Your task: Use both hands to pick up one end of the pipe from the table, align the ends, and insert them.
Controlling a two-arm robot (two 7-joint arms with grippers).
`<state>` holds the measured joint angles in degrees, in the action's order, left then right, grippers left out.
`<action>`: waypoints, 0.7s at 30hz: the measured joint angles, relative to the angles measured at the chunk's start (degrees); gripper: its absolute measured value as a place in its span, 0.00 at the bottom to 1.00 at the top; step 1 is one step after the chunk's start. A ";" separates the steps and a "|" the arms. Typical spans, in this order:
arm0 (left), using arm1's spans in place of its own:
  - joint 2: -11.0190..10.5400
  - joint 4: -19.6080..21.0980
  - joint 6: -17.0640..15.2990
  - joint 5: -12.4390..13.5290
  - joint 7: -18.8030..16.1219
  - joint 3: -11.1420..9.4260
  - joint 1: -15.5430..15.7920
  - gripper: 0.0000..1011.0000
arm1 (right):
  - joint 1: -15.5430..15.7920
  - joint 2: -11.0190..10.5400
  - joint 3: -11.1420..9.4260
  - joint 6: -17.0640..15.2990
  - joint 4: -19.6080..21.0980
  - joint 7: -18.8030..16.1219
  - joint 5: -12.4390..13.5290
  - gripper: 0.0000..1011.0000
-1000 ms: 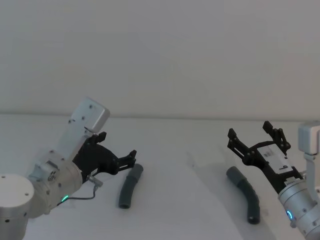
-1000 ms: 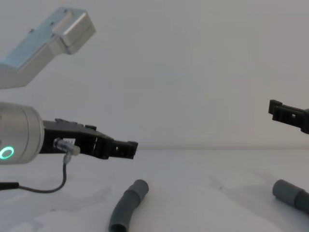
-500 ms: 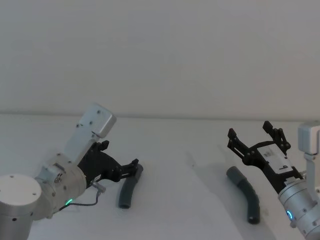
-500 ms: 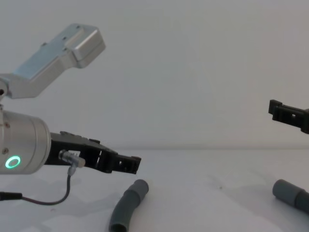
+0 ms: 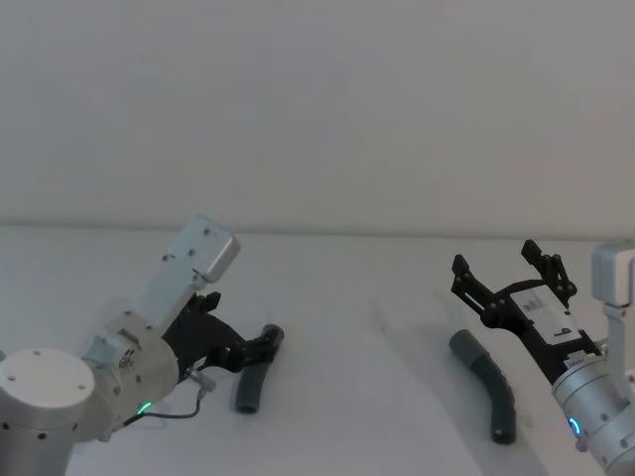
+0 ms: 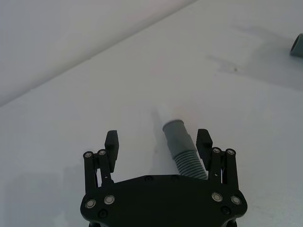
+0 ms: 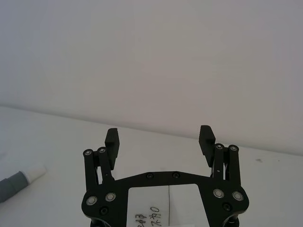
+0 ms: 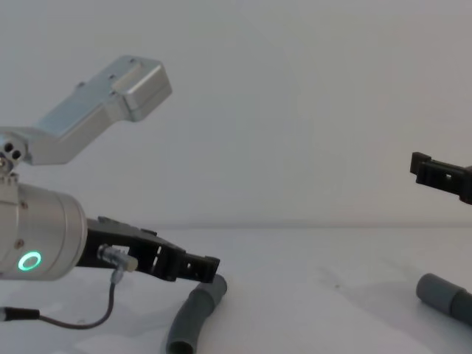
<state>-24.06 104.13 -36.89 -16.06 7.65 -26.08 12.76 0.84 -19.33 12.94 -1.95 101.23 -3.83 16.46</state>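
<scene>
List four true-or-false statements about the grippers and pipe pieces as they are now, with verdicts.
1. The left gripper is open, coming down to the left pipe piece. True.
2. The right gripper grips the right pipe piece. False: it is open and empty, above the piece.
3. The two pieces are joined. False: they lie well apart.
4. Both pieces rest on the table. True.

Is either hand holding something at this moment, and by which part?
Nothing is held. The left hand is open, still above the cuff of the left pipe piece, coming down to it. The right hand is open and empty.
</scene>
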 joint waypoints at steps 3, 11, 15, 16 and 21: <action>0.34 -0.33 -0.49 0.14 -0.03 -0.18 0.06 0.99 | 0.00 0.00 0.00 0.00 0.00 0.00 0.00 0.99; 1.21 -1.18 -1.39 0.58 -0.10 -0.65 0.20 0.99 | 0.00 0.00 0.00 0.00 0.00 0.00 0.00 0.99; 1.83 -1.63 -1.67 0.81 -0.14 -0.88 0.31 0.99 | 0.00 0.00 0.00 0.00 0.00 0.00 0.00 0.99; 1.83 -1.63 -1.67 0.81 -0.14 -0.88 0.31 0.99 | 0.00 0.00 0.00 0.00 0.00 0.00 0.00 0.99; 2.51 -2.03 -2.10 0.95 -0.23 -0.95 0.38 0.99 | 0.00 0.00 0.00 0.00 0.00 0.00 0.00 0.99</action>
<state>-21.55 102.11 -38.99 -15.11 7.42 -27.03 13.14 0.84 -19.33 12.94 -1.95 101.23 -3.83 16.46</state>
